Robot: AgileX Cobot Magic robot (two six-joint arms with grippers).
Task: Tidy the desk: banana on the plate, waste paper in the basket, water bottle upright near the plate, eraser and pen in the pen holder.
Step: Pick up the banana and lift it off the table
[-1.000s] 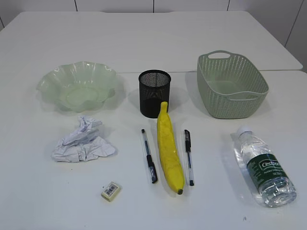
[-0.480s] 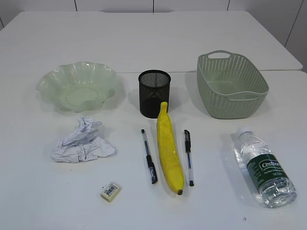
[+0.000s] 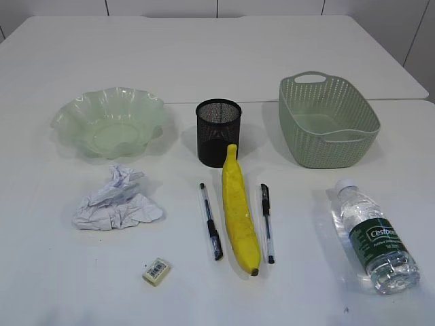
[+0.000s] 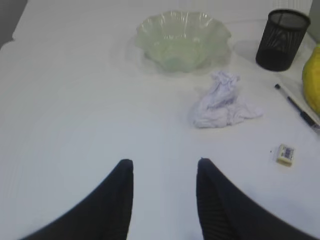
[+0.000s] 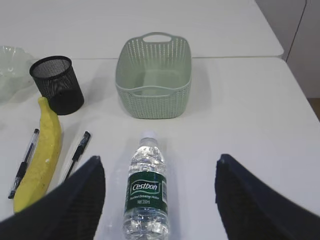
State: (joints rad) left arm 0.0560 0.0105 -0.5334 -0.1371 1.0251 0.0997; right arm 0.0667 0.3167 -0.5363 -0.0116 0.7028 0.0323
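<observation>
Yellow banana (image 3: 240,219) lying btwn two pens.

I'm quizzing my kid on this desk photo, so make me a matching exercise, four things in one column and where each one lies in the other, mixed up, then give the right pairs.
Things:
1. banana
2. water bottle
3. waste paper
4. eraser

Places, as seen in the exterior view:
A. just in front of the plate
B. lying on its side in front of the basket
C. between the two pens, its tip towards the pen holder
D. alone at the near edge, in front of the crumpled sheet

Pairs: 1-C, 2-B, 3-A, 4-D
</observation>
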